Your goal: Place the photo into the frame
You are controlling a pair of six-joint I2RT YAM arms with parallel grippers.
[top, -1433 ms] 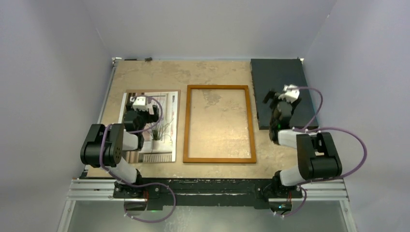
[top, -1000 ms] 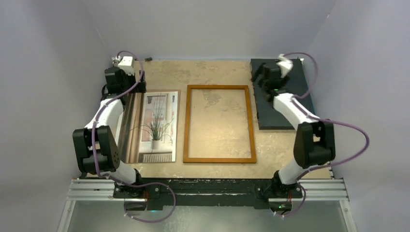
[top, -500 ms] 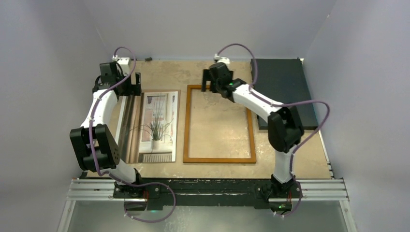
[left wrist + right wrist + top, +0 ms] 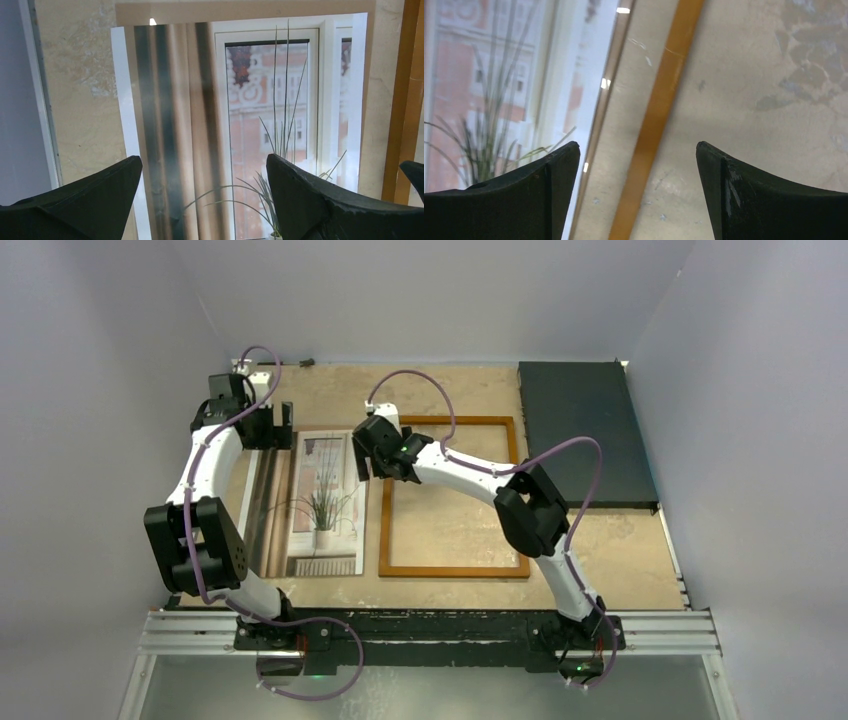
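The photo (image 4: 322, 502), a pale print of a thin-leaved plant by a window, lies flat on the table left of the frame (image 4: 385, 530). The frame is a thin orange-brown rectangle with the tabletop showing through it. My left gripper (image 4: 268, 428) hovers open over the photo's far left part; in the left wrist view its fingers (image 4: 320, 200) straddle the striped curtain on the photo (image 4: 240, 125). My right gripper (image 4: 370, 458) hangs open above the frame's left edge (image 4: 659, 120), with the photo (image 4: 489, 100) just to its left. Neither gripper holds anything.
A dark black slab (image 4: 585, 430) lies at the far right corner of the table. A tan board edge (image 4: 240, 7) shows beyond the photo's far side. Grey walls close in the table on three sides.
My right arm has swung left from over the black slab to over the frame's left edge beside the photo. The left arm has hardly moved.
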